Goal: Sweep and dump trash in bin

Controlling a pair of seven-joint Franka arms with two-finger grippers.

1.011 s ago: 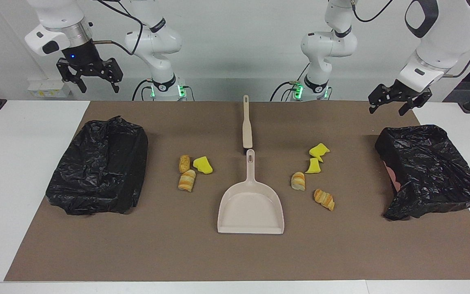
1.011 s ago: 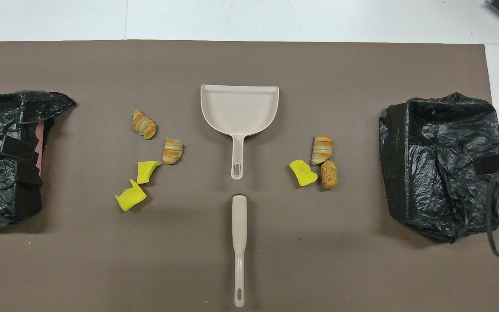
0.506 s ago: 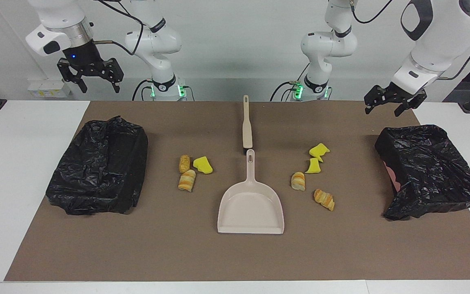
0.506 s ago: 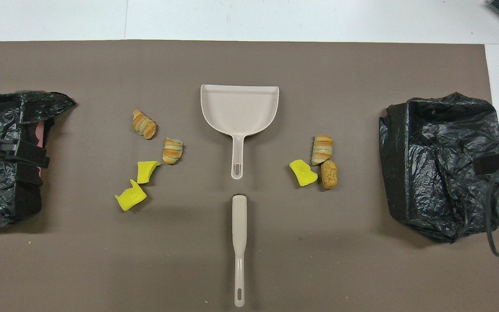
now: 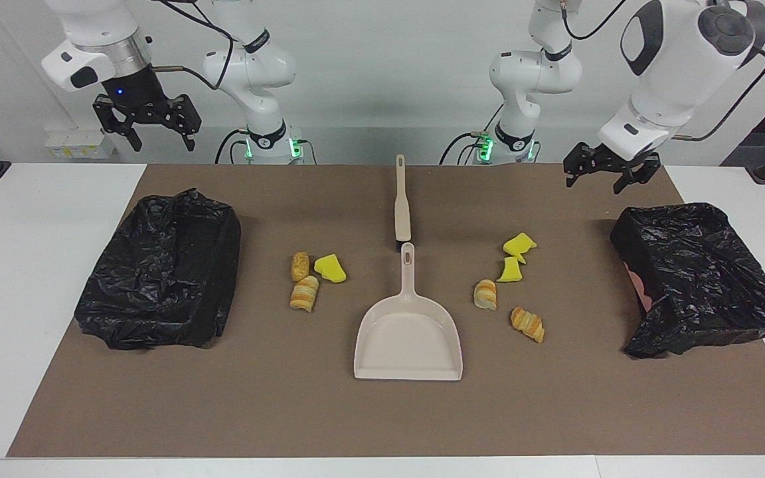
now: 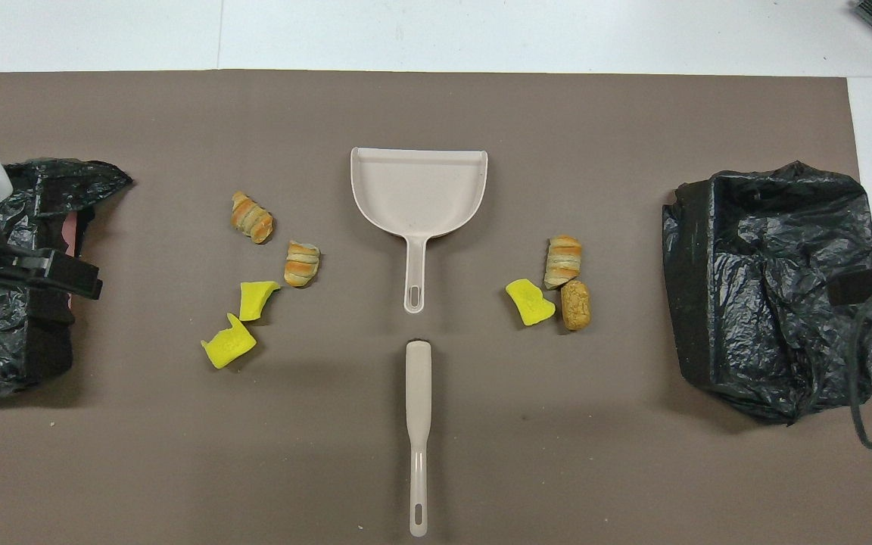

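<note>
- The left gripper [image 5: 600, 174] hangs in the air over the brown mat, beside the crumpled black-bagged bin at the left arm's end [image 5: 698, 279]; its black fingers are spread and hold nothing.
- The right gripper [image 5: 145, 125] is raised high above the right arm's end of the table, over the black-bagged bin at that end [image 5: 160, 289]; its fingers are parted and empty.
- The smooth beige plastic dustpan [image 5: 408, 337] lies flat mid-mat, its handle pointing toward the robots, its wide mouth away from them.
- A slim beige plastic brush handle [image 5: 401, 202] lies in line with the dustpan handle, nearer to the robots, just short of touching it.
- The trash lies on the mat in two clusters, one at either side of the dustpan handle.
- Toward the left arm: two bright yellow spongy chunks [image 5: 514, 255] and two golden-brown striped pastry rolls [image 5: 509, 309].
- Toward the right arm: one yellow chunk [image 6: 529, 303], one striped roll [image 6: 563, 261] and one crumbly brown roll [image 6: 575, 304], close together.
- Both bin liners are glossy, wrinkled plastic; a pink edge shows at the left arm's bin [image 6: 70, 231].
- The overhead view shows only the left arm's white wrist and dark fingers over its bin, and just one dark tip of the right gripper; the facing view shows both grippers whole and their height above the table.
</note>
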